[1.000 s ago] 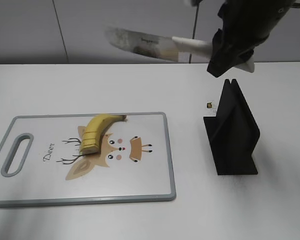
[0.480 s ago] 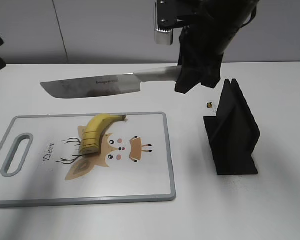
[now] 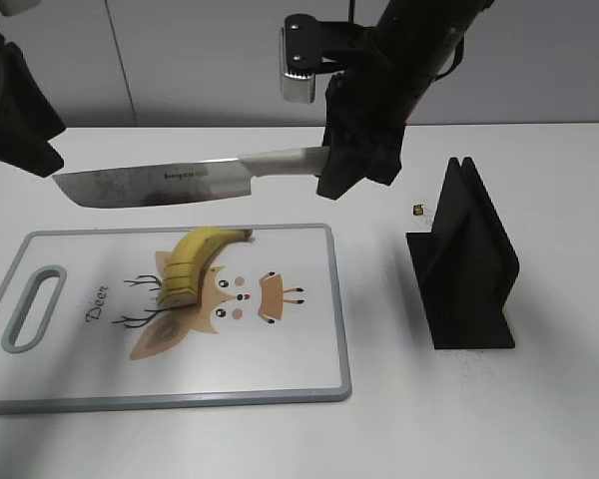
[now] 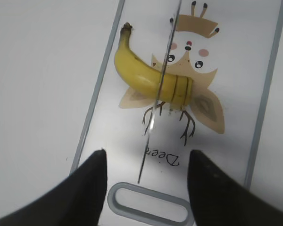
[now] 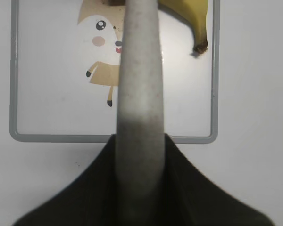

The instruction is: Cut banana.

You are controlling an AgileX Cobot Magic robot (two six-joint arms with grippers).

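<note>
The yellow banana (image 3: 198,261) lies on the cutting board (image 3: 280,359), its thick end cut into several slices (image 4: 180,89). It also shows in the left wrist view (image 4: 137,73) and in the right wrist view (image 5: 191,12). My right gripper (image 3: 357,165) is shut on the grey handle (image 5: 139,94) of a large knife (image 3: 155,183), held level in the air above the banana. In the left wrist view the blade is a thin line (image 4: 160,89) across the banana. My left gripper (image 4: 145,162) is open and empty, high over the board's handle end.
A black knife stand (image 3: 464,264) is on the table right of the board. A small dark bit (image 3: 418,210) lies by the stand. The board carries a deer drawing (image 3: 240,299) and a handle slot (image 3: 35,307).
My right gripper has swung the knife down and to the left, from high at the back to level above the banana. My left arm has come into view at the upper left.
</note>
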